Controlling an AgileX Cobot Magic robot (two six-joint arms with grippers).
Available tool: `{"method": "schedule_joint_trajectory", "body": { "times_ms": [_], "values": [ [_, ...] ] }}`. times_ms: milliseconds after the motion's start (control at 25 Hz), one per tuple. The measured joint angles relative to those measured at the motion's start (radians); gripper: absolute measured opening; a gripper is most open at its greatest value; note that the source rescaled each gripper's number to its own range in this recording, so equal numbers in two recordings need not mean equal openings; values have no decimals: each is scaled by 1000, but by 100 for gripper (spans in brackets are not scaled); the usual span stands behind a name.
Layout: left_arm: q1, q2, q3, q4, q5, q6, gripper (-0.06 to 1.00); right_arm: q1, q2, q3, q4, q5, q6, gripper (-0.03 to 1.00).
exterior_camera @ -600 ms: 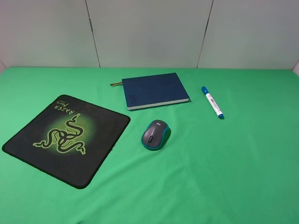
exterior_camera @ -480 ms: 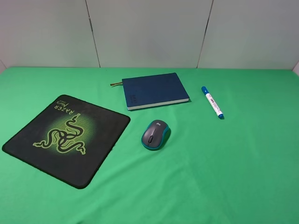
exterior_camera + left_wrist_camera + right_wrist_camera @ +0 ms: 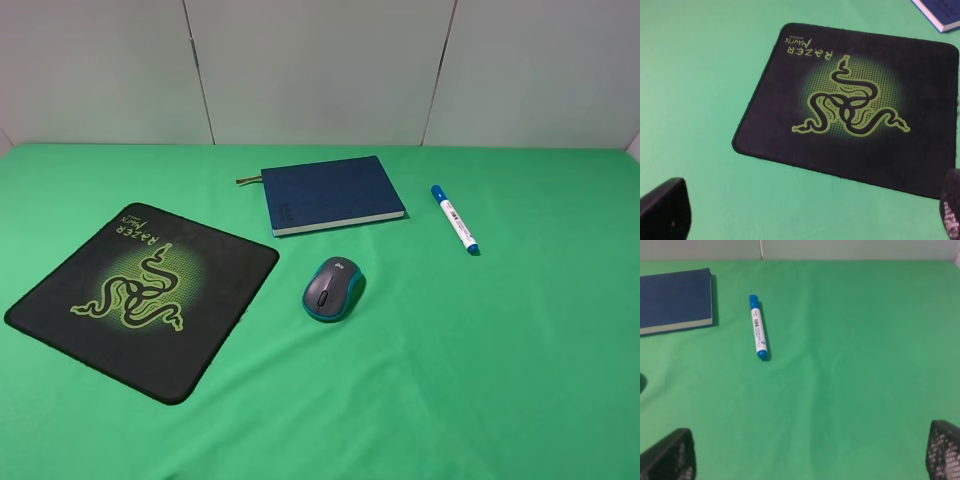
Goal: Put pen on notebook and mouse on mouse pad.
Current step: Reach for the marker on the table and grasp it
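The dark navy notebook lies at the back middle of the green table, its ribbon sticking out on the left. To its right the blue-capped white pen rests on the cloth, apart from the notebook. The grey and teal mouse sits on the cloth just right of the black mouse pad. Neither arm shows in the high view. My left gripper hovers open over the cloth near the mouse pad. My right gripper is open too, well short of the pen and notebook.
A green cloth covers the whole table, and a pale panelled wall stands behind its far edge. A corner of the notebook shows in the left wrist view.
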Motion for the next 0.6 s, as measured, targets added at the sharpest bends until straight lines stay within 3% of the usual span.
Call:
{"method": "schedule_joint_trajectory", "body": {
  "times_ms": [280,400,600],
  "values": [
    [0,0,0,0,0,0,100,0,0,0,-1,0,8,100],
    [0,0,0,0,0,0,100,0,12,-9,-14,11,61,100],
    [0,0,0,0,0,0,100,0,186,-117,-46,20,113,100]
  ]
}}
